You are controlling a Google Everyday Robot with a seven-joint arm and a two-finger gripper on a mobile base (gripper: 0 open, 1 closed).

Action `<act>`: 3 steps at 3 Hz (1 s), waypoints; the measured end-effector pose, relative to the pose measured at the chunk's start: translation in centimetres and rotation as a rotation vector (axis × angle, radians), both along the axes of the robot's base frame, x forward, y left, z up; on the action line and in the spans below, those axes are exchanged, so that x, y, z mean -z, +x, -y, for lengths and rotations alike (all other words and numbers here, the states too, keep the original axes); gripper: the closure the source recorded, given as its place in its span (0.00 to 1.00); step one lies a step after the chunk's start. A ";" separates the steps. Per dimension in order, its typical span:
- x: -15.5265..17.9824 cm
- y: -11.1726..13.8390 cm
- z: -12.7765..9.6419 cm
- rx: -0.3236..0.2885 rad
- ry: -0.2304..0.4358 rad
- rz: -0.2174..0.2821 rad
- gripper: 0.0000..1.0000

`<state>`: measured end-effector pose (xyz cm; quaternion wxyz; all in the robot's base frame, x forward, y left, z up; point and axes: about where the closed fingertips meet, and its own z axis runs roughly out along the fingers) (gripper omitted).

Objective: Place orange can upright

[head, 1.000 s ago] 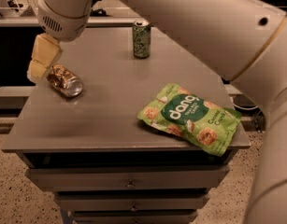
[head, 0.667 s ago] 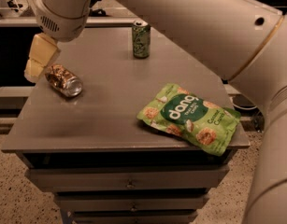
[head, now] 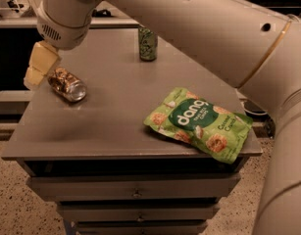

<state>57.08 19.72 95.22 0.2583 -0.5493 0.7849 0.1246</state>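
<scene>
The orange can lies on its side near the left edge of the grey cabinet top, its silver end pointing front right. It is orange-brown with a mottled golden pattern. My gripper, cream coloured, hangs from the large white arm at the can's far left end, above it and not touching it. Its lower part hangs past the table's left edge.
A green can with a silver top stands upright at the back middle. A green "dang" snack bag lies flat at the front right, near the edge. My white arm spans the upper right. Drawers sit below the top.
My gripper has shifted slightly left and down, above the can's end. The orange can has stayed lying in the same spot.
</scene>
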 end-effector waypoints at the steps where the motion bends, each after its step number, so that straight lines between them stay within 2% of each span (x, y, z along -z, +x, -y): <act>1: 2.6 1.6 -2.1 0.017 0.014 -0.006 0.00; 3: 6.9 4.1 -5.3 0.095 -0.001 -0.038 0.00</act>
